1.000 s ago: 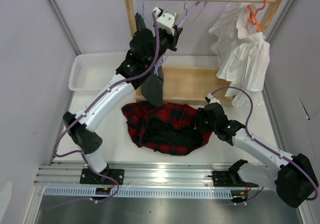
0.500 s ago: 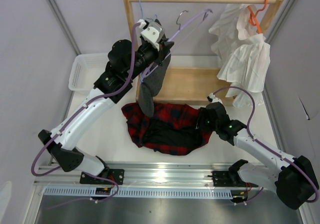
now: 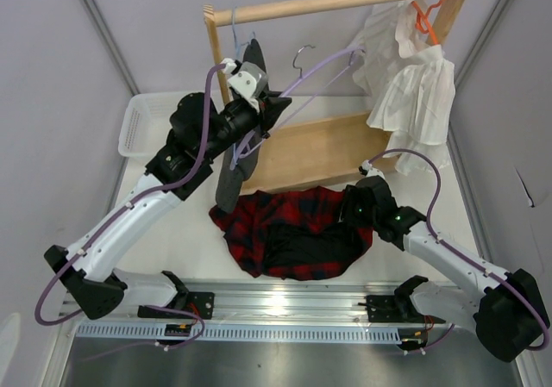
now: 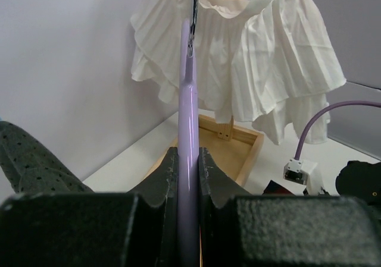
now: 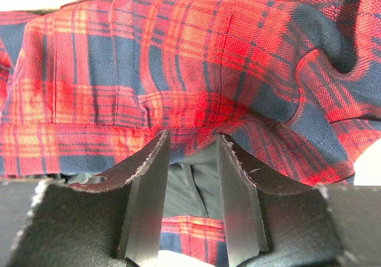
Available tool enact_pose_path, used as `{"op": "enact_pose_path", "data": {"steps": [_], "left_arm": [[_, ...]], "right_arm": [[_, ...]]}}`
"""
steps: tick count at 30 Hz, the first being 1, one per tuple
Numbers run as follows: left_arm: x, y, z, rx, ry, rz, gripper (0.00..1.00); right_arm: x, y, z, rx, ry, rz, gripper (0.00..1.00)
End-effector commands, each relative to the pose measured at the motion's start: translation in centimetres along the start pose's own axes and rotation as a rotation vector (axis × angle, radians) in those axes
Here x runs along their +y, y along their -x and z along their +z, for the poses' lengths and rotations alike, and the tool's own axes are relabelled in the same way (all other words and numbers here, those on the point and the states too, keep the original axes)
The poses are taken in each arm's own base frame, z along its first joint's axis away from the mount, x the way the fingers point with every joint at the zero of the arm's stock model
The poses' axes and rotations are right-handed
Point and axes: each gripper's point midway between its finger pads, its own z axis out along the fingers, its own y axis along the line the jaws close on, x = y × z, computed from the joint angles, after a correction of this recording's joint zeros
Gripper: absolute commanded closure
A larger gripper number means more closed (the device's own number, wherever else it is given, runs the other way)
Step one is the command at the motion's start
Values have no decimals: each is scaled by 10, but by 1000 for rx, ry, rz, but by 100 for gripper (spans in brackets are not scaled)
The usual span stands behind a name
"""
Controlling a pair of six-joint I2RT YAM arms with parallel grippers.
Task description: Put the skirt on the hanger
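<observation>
The left pincer (image 4: pixel 189 160) clamps the lilac hanger (image 3: pixel 319 70) tight, just in front of the wooden rack (image 3: pixel 321 150). The right pincer (image 5: pixel 190 148) is part open over the plaid skirt (image 3: pixel 293 232), which lies on the surface (image 3: pixel 194 240) before the rack's base.
</observation>
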Motion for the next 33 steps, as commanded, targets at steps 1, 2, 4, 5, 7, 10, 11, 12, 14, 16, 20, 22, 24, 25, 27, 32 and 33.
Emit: {"op": "enact_pose_path", "data": {"steps": [1,2,4,5,7,10,11,12,14,16,20,22,24,25,27,32,33], "left_arm": [[10,20,17,-56,18,-29,100],[14,23,22,-64,21,-42,100],[25,29,32,-80,24,-40,100],[29,29,36,-86,29,-37,100],[36,40,42,-139,26,-50,100],[49,50,49,-196,39,-32,100],[48,54,50,-212,19,-27,100],[50,61,51,-235,11,-17,100],[55,73,56,-277,-17,0,100],[54,78,64,-288,-48,2,100],[51,102,73,-307,-85,2,100],[47,107,75,-310,-112,-21,100],[42,104,76,-283,-127,-55,100],[40,101,75,-272,-130,-64,100],[30,95,63,-256,-134,-77,100],[18,102,21,-296,-137,-107,100],[14,87,19,-258,-145,-131,100]], "right_arm": [[12,18,-4,-39,29,-9,58],[13,19,-4,-41,32,-8,58],[12,20,-5,-42,28,-9,58],[12,19,-5,-39,26,-9,58],[12,22,-6,-45,28,-10,58],[11,20,-6,-40,26,-12,58],[12,20,-6,-40,28,-12,58],[12,21,-6,-41,29,-12,58],[11,20,-7,-40,28,-11,58],[11,20,-7,-40,28,-9,58],[11,21,-7,-44,30,-10,58],[11,22,-7,-46,28,-8,58],[11,22,-7,-46,28,-8,58],[11,22,-7,-45,29,-8,58],[10,22,-7,-45,26,-9,58],[10,21,-5,-38,29,-13,58],[10,21,-4,-38,30,-14,58]]}}
